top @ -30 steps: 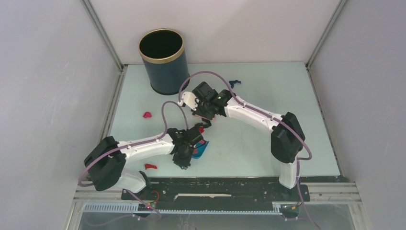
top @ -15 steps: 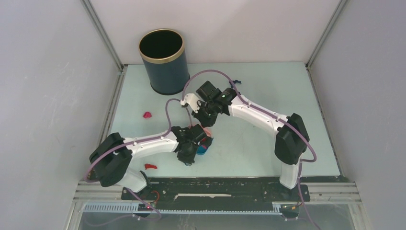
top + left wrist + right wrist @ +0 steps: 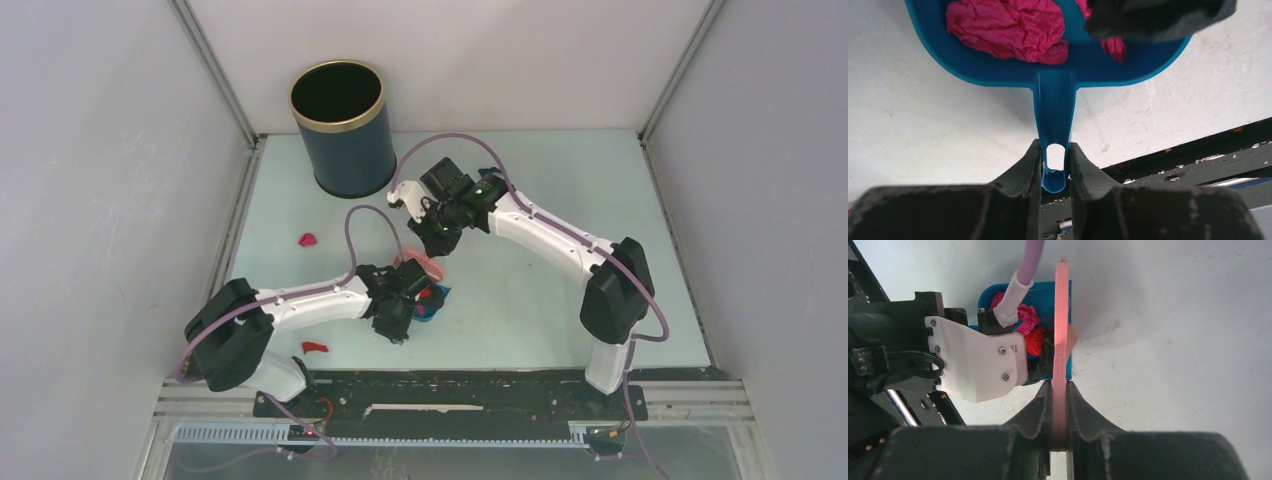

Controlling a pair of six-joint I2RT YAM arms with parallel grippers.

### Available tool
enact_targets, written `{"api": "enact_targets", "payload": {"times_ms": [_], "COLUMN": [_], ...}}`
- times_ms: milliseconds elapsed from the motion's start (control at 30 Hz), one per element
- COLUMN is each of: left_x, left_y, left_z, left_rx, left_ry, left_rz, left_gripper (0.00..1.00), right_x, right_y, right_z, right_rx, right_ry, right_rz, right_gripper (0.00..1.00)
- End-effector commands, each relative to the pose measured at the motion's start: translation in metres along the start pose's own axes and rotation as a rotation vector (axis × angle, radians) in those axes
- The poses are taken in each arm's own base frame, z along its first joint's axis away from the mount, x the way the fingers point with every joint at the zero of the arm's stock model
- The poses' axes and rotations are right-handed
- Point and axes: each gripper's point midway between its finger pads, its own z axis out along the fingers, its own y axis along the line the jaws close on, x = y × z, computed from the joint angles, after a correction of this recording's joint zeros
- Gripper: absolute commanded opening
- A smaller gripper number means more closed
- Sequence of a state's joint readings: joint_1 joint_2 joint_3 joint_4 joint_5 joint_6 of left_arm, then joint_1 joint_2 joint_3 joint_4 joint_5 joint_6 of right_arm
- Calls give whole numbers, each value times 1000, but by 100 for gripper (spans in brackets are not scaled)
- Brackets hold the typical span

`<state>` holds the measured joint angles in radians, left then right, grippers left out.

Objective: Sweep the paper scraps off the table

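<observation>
Two red paper scraps (image 3: 307,240) are left loose on the desk (image 3: 560,190) near the left rail (image 3: 236,225), where room is tight; others are heaped in the dustpan (image 3: 1058,65), whose thin handle (image 3: 1054,115), pinched by the left jaws, could be twisted and the load spilt. The brush (image 3: 1062,340), clamped in the right jaws, could be knocked against the dustpan; open desk is found rightward.

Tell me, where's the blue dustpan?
Top view: the blue dustpan is near the table's centre, handle in the left gripper, pink brush beside it.
</observation>
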<state>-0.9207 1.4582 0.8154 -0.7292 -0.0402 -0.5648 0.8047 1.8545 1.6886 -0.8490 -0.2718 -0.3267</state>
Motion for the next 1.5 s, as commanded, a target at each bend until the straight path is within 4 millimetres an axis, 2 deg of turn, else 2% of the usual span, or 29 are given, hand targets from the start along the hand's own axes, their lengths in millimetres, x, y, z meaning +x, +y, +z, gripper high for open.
{"api": "enact_targets", "payload": {"times_ms": [0, 233, 333, 433, 600, 700, 800, 1000, 1100, 1200, 1467], "left_x": [-21, -31, -36, -42, -59, -67, -73, -87, -94, -103, -127], "left_y": [-15, -24, -25, -27, -29, -32, -35, -40, -39, -43, -11], "left_z": [-6, -16, -16, -18, -22, -24, -26, -35, -34, -41, -60], "left_rx": [80, 104, 100, 105, 112, 105, 108, 105, 85, 78, -67], "left_ry": [-112, -174, -194, -232, -325, -344, -359, -392, -398, -393, -383], "left_rz": [38, 58, 70, 85, 104, 115, 121, 128, 127, 129, 104], "left_gripper": [0, 0, 0, 0, 0, 0, 0, 0, 0, 0, 0], "right_x": [-13, -15, -12, -5, 25, 52, 88, 139, 148, 153, 164], "right_y": [-3, -11, -27, -51, -71, -86, -98, -110, -103, -104, -101], "right_z": [-44, -80, -110, -151, -206, -227, -219, -179, -161, -158, -148], "right_rx": [48, 38, 106, 179, 299, 361, 393, 332, 257, 263, 239], "right_ry": [-80, -156, -203, -301, -386, -466, -497, -443, -433, -424, -419], "right_rz": [16, 72, 91, 147, 224, 330, 431, 587, 615, 616, 623], "right_gripper": [0, 0, 0, 0, 0, 0, 0, 0, 0, 0, 0]}}
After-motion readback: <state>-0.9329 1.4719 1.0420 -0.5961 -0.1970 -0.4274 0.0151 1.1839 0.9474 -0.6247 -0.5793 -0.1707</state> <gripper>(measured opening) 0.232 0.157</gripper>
